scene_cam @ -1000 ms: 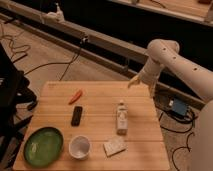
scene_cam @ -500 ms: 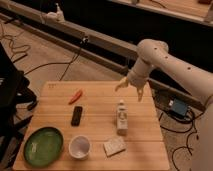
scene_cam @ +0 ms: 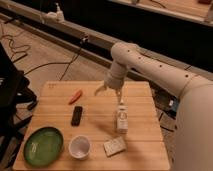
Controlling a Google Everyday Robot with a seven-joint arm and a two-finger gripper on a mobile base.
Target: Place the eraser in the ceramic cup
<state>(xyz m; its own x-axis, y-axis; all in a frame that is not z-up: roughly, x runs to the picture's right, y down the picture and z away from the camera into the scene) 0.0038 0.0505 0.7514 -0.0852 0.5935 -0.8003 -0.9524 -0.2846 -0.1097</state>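
The gripper (scene_cam: 108,91) hangs near frame centre, jaws spread wide and empty. The eraser (scene_cam: 76,115) lies flat to its lower left, above the ceramic cup (scene_cam: 79,147). Reaching across, the arm could bump the slim bottle (scene_cam: 121,118) or nudge the orange item (scene_cam: 75,96), possibly a pepper.

Robot arm (scene_cam: 170,80) cut off at three o'clock; its gripper (scene_cam: 108,92) hangs over the table (scene_cam: 142,127) at the twelve o'clock edge.
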